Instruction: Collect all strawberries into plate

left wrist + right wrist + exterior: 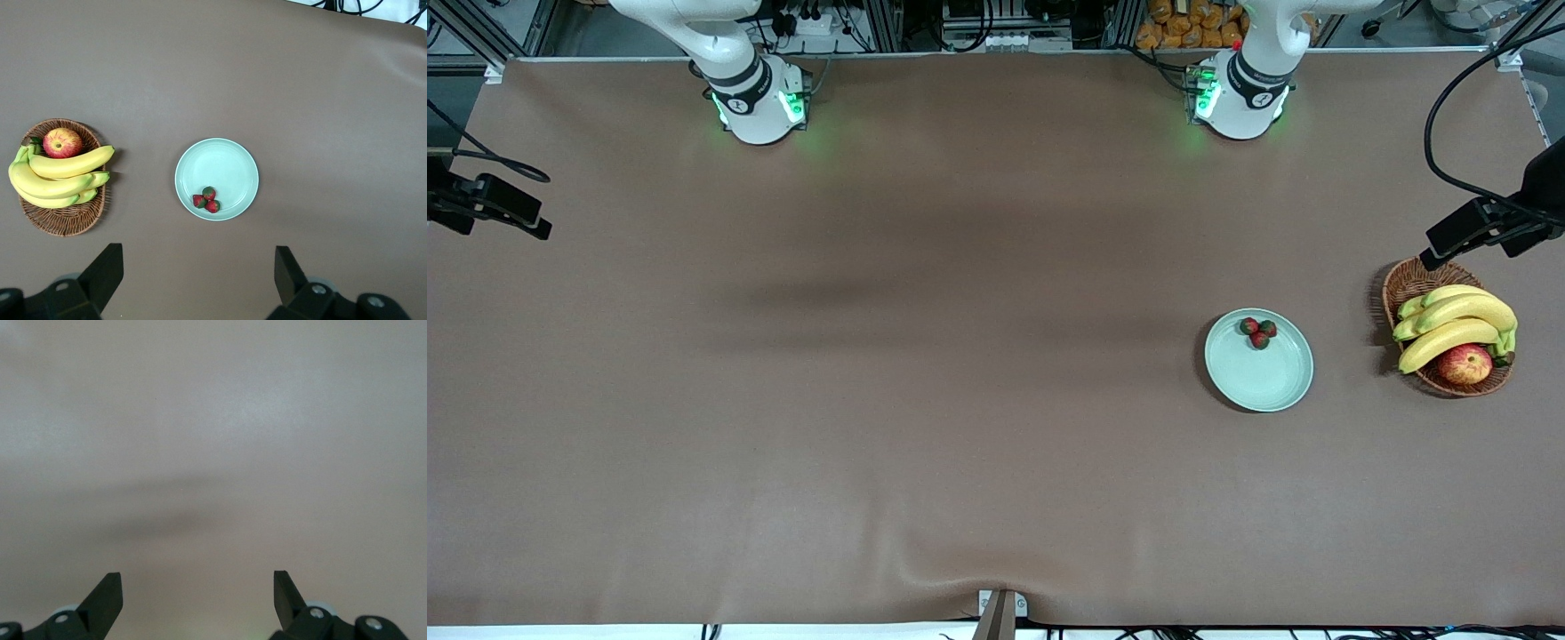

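Observation:
Three strawberries [1258,332] lie close together inside the pale mint-green plate [1272,378], near the rim that faces the robots' bases. The left wrist view shows the same strawberries [207,200] in the plate [227,163] from high above. My left gripper [198,267] hangs open well above the table with nothing between its fingers, short of the plate. My right gripper [198,587] is open too, above bare brown table, holding nothing. Both hands are in the front view; the arms' bases show there too.
A brown wicker basket [1409,283] with bananas [1458,324] and a red-yellow apple [1464,364] stands beside the plate at the left arm's end of the table. In the left wrist view the basket [63,217] is there as well. My black grippers [1485,227] overhang both table ends.

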Available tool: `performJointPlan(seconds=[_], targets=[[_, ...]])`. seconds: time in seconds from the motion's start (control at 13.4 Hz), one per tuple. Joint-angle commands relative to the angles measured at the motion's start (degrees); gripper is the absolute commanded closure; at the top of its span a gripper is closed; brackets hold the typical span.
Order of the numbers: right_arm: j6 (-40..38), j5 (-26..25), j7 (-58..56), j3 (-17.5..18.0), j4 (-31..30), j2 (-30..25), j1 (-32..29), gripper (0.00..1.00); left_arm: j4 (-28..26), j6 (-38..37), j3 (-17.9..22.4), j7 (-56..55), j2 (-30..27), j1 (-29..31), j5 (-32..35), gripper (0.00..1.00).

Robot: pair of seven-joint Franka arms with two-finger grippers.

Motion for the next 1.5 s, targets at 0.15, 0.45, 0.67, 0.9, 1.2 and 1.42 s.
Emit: performJointPlan(seconds=[0.15, 0.45, 0.67, 0.9, 1.2, 1.42], targets=[[-1.2, -0.3, -0.7, 0.0, 1.3, 0.1, -0.4, 0.0, -2.2, -1.0, -0.5, 3.1, -3.0, 0.0, 1.4, 0.0], [-1.2, -0.3, -0.6, 0.0, 1.3, 0.1, -0.4, 0.0, -6.8, -0.9, -0.4, 5.1, -6.8, 0.0, 1.4, 0.0], [-1.2, -0.3, -0.6, 0.0, 1.3, 0.1, -0.3, 0.0, -10.8, -0.6, -0.3, 9.3, -9.7, 1.4, 1.4, 0.0], [-1.2, -0.3, -0.5, 0.0, 1.3, 0.1, -0.2, 0.0, -10.8, -0.8, 0.0, 10.6, -9.8, 1.5, 1.4, 0.0], [-1.3, -0.3, -0.5, 0.1, 1.3, 0.0, -0.2, 0.0, -9.5, -0.6, -0.2, 11.7, -9.7, 1.7, 2.6, 0.0], [-1.9, -0.3, -0.6, 0.1, 1.2, 0.0, -0.1, 0.0, -9.7, -1.0, -0.7, 14.2, -9.7, 2.6, 2.4, 0.0]])
